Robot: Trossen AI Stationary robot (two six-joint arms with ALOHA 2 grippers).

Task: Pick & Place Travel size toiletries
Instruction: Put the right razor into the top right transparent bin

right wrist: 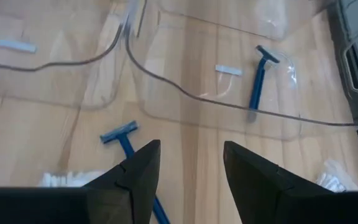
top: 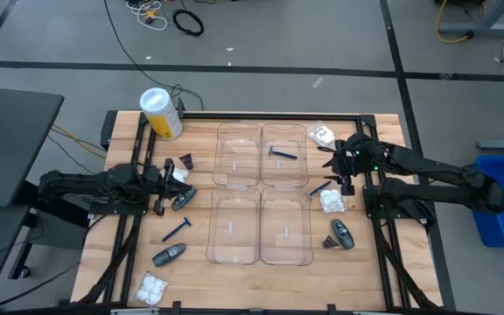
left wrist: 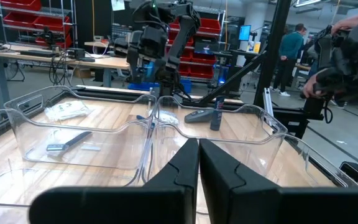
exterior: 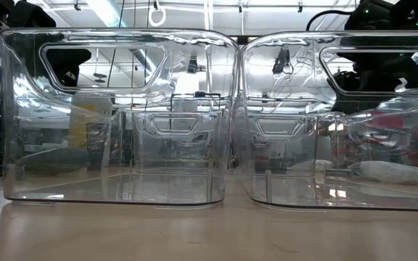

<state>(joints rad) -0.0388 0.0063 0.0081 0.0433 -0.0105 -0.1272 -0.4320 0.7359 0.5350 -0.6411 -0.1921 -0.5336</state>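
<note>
Lower the open right hand (right wrist: 188, 165) straight over the blue razor (right wrist: 128, 149) lying on the surface just below and between its fingers, beside the tray (right wrist: 278, 127), close on the handle; keep the shut left hand (left wrist: 197, 165) parked.

The bench (top: 199, 254) is seen as pale, matt wood planking. The trays (top: 239, 229) are made of clear, glossy plastic. The razors (right wrist: 258, 79) are formed in smooth blue plastic.
</note>
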